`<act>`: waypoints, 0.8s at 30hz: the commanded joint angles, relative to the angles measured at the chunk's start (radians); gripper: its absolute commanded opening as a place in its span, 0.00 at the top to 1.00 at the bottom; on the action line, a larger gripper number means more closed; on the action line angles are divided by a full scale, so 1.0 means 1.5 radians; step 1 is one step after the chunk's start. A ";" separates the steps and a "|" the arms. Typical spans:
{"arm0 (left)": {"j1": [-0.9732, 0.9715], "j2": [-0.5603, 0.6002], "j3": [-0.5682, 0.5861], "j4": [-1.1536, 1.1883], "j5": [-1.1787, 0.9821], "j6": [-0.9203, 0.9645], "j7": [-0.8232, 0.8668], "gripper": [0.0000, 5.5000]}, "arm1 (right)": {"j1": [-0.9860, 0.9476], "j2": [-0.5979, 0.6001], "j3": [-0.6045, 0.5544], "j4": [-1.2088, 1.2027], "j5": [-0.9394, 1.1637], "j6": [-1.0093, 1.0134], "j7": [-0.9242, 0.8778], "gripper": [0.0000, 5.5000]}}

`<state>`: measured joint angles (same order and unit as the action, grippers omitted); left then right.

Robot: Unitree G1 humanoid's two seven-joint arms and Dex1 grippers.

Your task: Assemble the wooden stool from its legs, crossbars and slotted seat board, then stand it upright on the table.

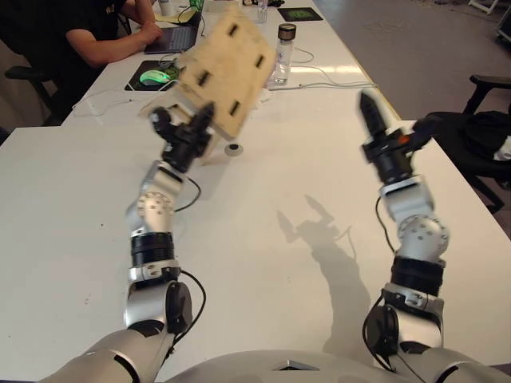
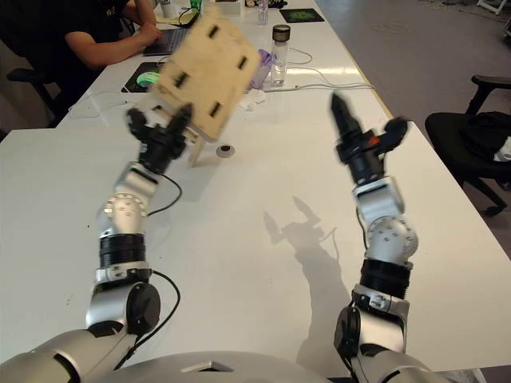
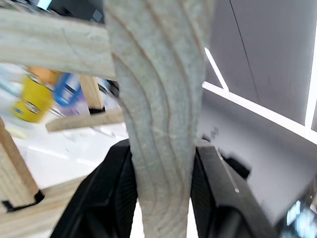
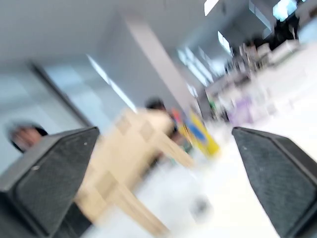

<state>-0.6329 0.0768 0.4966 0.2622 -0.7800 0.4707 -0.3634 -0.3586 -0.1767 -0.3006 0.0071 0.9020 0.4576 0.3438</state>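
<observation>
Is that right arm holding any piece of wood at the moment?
No, the right end effector is wide open and empty, raised over the table.

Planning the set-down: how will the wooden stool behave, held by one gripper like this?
Probably stiff: the wooden stool is thick boards joined through slots. Likely to twist, since the left gripper clamps one narrow piece while the rest tilts well beyond it. Smooth wood between the fingers may slip.
</observation>
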 commanded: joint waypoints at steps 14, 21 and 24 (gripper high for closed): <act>-0.139 0.194 0.277 0.420 -0.158 -0.103 0.138 0.76 | 0.056 0.033 0.116 0.004 -0.170 -0.053 0.043 0.09; -0.170 0.223 0.252 0.524 -0.126 -0.157 0.128 0.76 | 0.040 0.037 0.126 0.014 -0.182 -0.045 0.054 0.09; -0.180 0.228 0.238 0.533 -0.122 -0.164 0.111 0.67 | 0.041 0.035 0.123 0.016 -0.181 -0.042 0.057 0.09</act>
<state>-0.9506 0.4419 0.8812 1.0038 -1.0112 0.2212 -0.2106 -0.2859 -0.1206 -0.1104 0.0239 0.6374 0.3816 0.4203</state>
